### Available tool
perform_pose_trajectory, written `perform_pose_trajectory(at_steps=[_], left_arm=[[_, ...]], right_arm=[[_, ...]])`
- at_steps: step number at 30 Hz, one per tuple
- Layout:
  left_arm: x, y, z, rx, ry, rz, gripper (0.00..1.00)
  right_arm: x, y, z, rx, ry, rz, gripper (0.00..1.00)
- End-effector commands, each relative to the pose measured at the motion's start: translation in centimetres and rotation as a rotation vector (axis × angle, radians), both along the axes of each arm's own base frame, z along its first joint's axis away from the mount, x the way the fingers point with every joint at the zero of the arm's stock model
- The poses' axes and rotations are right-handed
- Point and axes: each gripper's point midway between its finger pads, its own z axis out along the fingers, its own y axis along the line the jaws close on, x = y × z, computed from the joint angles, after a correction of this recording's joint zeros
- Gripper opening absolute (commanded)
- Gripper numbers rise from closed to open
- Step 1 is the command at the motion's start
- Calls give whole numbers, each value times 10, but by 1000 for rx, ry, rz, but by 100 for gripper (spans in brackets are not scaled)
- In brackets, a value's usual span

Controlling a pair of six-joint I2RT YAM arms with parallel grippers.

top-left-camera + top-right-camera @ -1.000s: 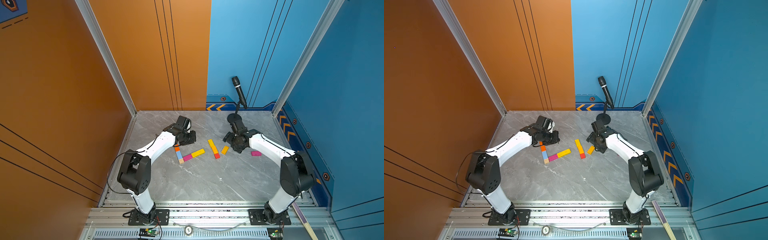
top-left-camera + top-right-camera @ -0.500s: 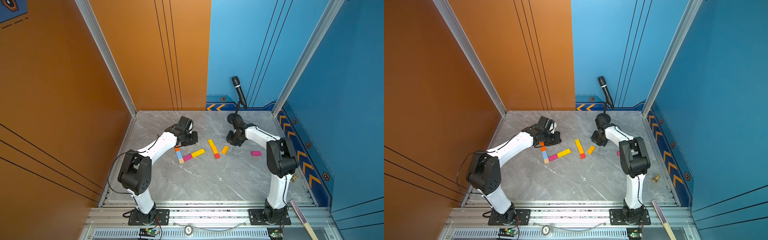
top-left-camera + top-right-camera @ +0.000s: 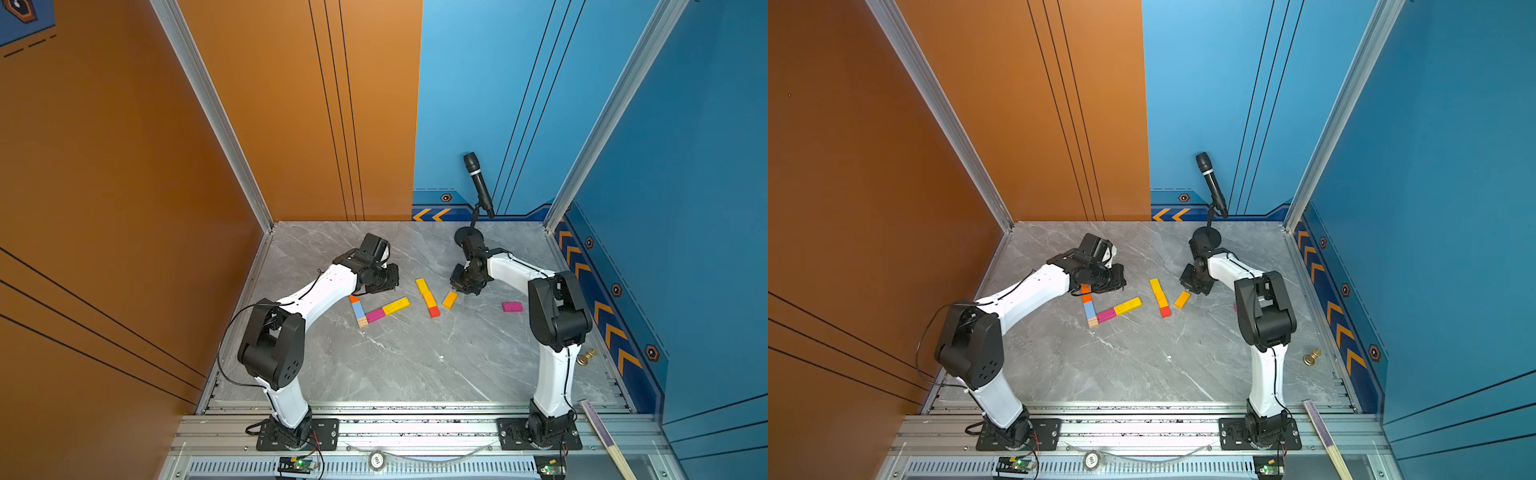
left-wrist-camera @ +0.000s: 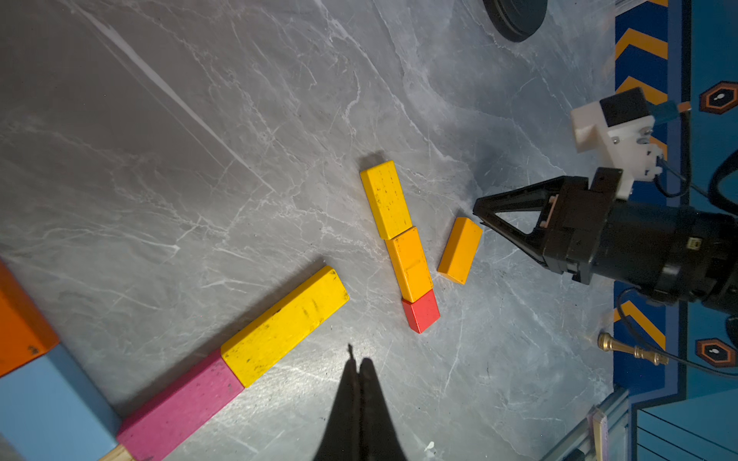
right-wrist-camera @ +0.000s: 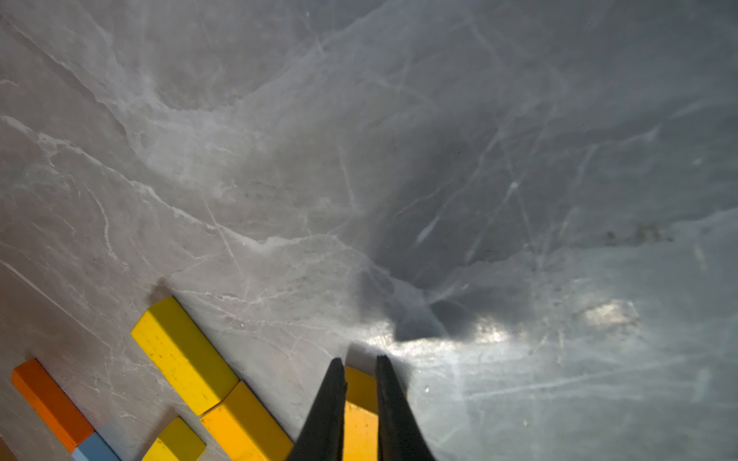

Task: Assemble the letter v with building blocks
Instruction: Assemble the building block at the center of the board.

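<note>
Fingertips of the right gripper (image 5: 358, 361) are standing narrow, with the loose amber brick (image 5: 360, 419) showing in the slit between them; whether they are pinching it cannot be told. Just beside that gripper, a yellow brick (image 4: 385, 199), a second amber brick (image 4: 409, 263) and a red cube (image 4: 421, 311) are lying end to end. The left gripper (image 4: 358, 359) is hanging pressed shut, holding nothing, with the pink brick (image 4: 179, 403) and long yellow brick (image 4: 285, 323) lying just off its fingertips. A stray pink brick (image 3: 512, 306) is lying back beside the right arm.

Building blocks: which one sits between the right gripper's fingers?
The short amber block lying alone beside the yellow-amber-red row; the right gripper is closing at its end.
</note>
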Motion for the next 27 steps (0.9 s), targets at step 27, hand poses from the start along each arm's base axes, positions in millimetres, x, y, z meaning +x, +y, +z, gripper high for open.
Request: perform_pose_trajectory(at_steps=[27], left_arm=[[-1,-1,0,15,3,-5,2]], right_arm=[[-46,-7,0,-61,37,-3,20]])
